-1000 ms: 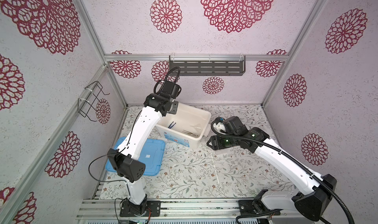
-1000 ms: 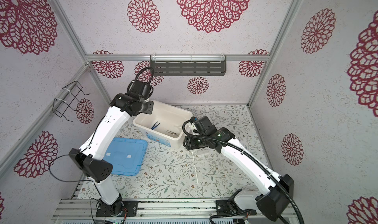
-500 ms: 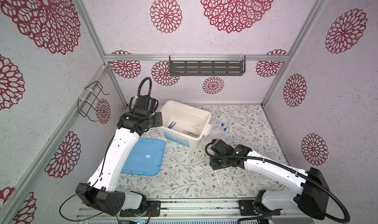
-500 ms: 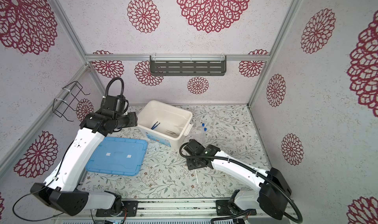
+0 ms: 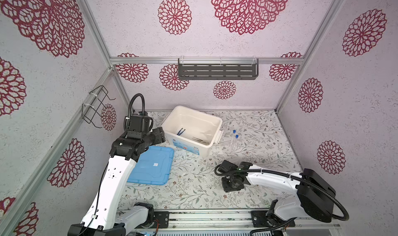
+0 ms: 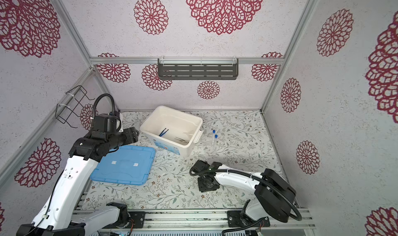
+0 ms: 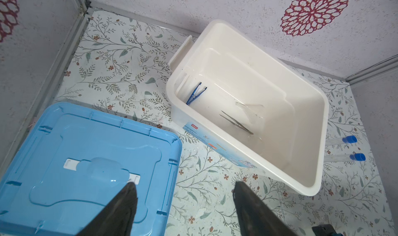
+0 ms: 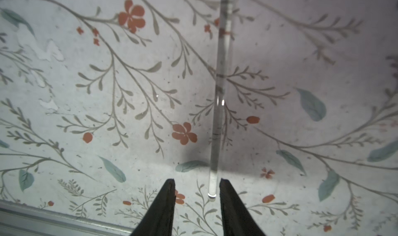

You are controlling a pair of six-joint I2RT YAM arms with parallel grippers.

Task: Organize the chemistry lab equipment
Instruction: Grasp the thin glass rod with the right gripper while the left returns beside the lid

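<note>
Top views, white box [image 5: 200, 113]: open, set askew near the back wall, with open floral table [image 5: 258, 125] to its right and front.
Top views, blue lid [image 5: 150, 170]: flat on the table at the box's front left, one corner just beside the box and its far edge near the side wall.
Top views, test tubes [image 5: 235, 138]: two with blue caps, lying side by side on the table just right of the box's handle.
Top views, left gripper [image 5: 161, 135]: hangs above the gap between the lid and the box's left end.
Top views, right gripper [image 5: 233, 186]: points down at the table near the front rail, well apart from box and lid, with free table all round.
Left wrist, left gripper [image 7: 184, 186]: fingers spread wide and holding nothing, with the lid's edge and table below.
Left wrist, box contents: blue tweezers [image 7: 196, 93] near one end wall; metal tweezers [image 7: 235, 122] and a clear glass piece [image 7: 249, 108] lie mid-floor.
Right wrist, right gripper [image 8: 197, 181]: fingers partly apart, straddling one end of the rod without clamping it.
Right wrist, thin clear rod [image 8: 219, 99]: flat on the table, its end between the fingers and closer to one — a sliver of gap shows.
Right wrist, front rail [image 8: 43, 216]: the table's metal edge, close to the fingers.
</note>
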